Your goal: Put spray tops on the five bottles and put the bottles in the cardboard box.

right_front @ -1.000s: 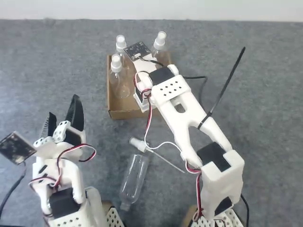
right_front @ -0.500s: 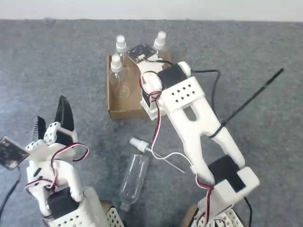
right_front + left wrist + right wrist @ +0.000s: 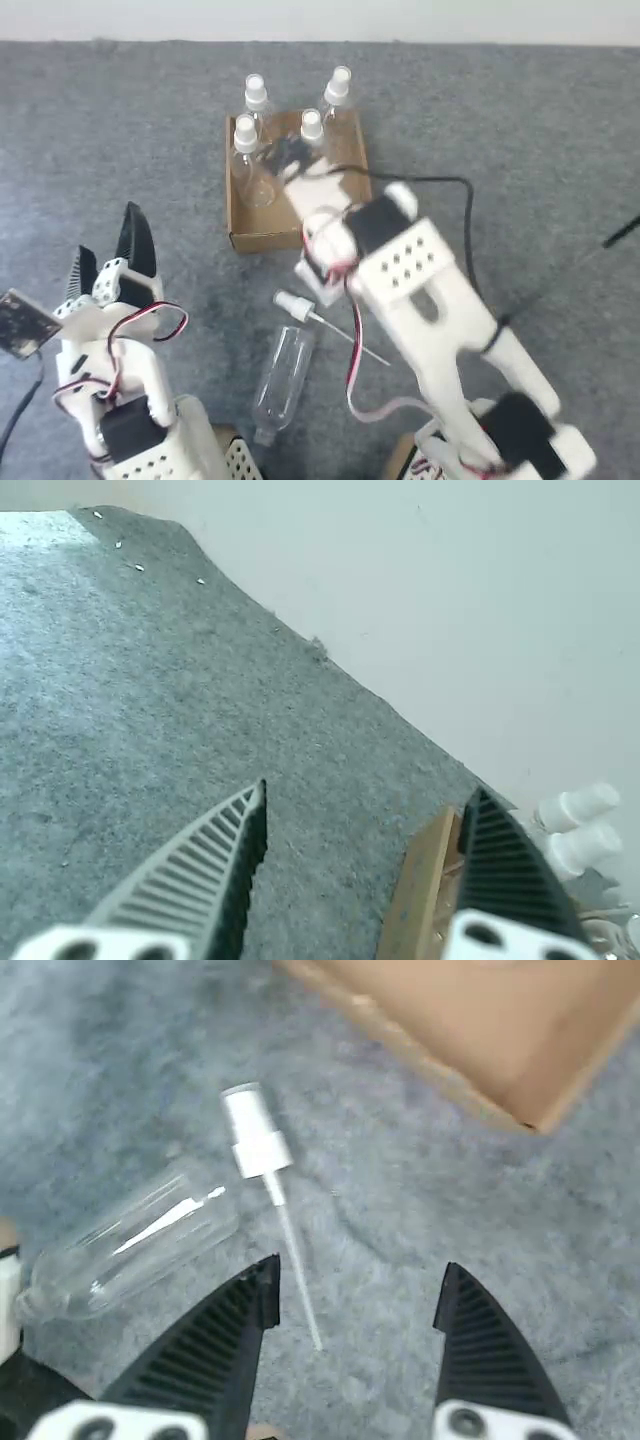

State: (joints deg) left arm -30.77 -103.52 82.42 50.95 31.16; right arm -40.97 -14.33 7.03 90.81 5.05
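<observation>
Table cover [image 3: 520, 150]: grey cloth, felt-like, matt, fuzzy nap. Box [image 3: 262, 240]: brown cardboard, matt, raw cut edges. Lying bottle [image 3: 282, 378]: clear plastic, smooth, glossy, bright glints along the side. Spray top [image 3: 293, 304]: white plastic, smooth, with a thin pale tube. Arm shells [image 3: 440, 320]: white plastic, matt. Left gripper [image 3: 371, 788] and right gripper [image 3: 361, 1262]: fingers [image 3: 215, 870] black plastic, matt, ribbed. Wall [image 3: 450, 600]: smooth, matt.

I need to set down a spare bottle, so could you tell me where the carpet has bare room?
Free: the carpet left of the cardboard box, beyond the left gripper, and the wide stretch right of the box. Crowded: in front of the box, where the loose spray top and the lying bottle sit beneath the right gripper.
</observation>
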